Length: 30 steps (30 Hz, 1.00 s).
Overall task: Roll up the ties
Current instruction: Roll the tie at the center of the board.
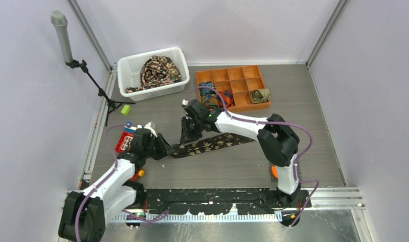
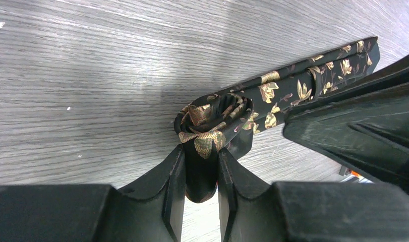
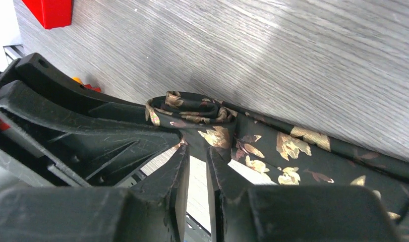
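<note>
Two robot arms are working one black, gold-flowered tie (image 1: pixel 212 143) on the grey worktop (image 1: pixel 303 126). The left tool (image 2: pixel 199 154) is clamping the tie's small coiled end, and the right tool (image 3: pixel 197 148) is hovering over the fabric just beside that coil, so the two are crowding each other. One white basket (image 1: pixel 125 70) is sitting at the far left, holding a heap of patterned ties (image 1: pixel 159 70). Beside it, one orange tray (image 1: pixel 227 70) is holding one olive roll (image 1: pixel 260 95) and blue and orange-red rolls (image 1: pixel 212 97), too bunched to count. One microphone stand (image 1: pixel 86 75), one green block (image 1: pixel 125 109) and one red box (image 1: pixel 123 142) are lining the left edge. The tie's long axis is running left to right, coil leftward, flat length trailing right.
</note>
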{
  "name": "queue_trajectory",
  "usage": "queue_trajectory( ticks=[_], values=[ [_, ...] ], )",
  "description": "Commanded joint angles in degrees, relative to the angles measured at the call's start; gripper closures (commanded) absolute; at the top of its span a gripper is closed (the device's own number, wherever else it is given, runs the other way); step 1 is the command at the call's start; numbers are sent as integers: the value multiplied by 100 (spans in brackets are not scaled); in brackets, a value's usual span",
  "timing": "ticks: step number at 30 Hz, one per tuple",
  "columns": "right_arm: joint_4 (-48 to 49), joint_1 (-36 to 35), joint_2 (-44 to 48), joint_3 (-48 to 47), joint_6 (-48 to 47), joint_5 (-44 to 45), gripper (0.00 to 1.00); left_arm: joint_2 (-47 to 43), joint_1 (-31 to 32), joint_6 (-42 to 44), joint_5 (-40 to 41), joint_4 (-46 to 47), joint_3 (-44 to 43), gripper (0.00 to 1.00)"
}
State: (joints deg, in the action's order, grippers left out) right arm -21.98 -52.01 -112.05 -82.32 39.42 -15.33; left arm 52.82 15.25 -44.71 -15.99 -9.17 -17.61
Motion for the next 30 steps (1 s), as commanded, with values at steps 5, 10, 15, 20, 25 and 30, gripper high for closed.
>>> queue_trajectory(
  ticks=[5, 10, 15, 20, 25, 30],
  values=[
    [186, -123, -392, -275, 109, -114, 79, -173, -30, 103, 94, -342, -329, 73],
    [232, -139, -524, -258, 143, -136, 80, -212, -30, 103, 100, -446, -399, 73],
    [301, -167, -614, -245, 184, -169, 81, -300, -30, 109, 114, -572, -490, 74],
    [296, -195, -599, -262, 193, -181, 81, -322, -28, 153, 163, -742, -590, 74],
    [266, -193, -461, -227, 171, -111, 76, -282, -30, 210, 216, -868, -677, 75],
    [253, -221, -377, -192, 171, -84, 73, -215, -26, 217, 237, -909, -731, 75]
  ],
)
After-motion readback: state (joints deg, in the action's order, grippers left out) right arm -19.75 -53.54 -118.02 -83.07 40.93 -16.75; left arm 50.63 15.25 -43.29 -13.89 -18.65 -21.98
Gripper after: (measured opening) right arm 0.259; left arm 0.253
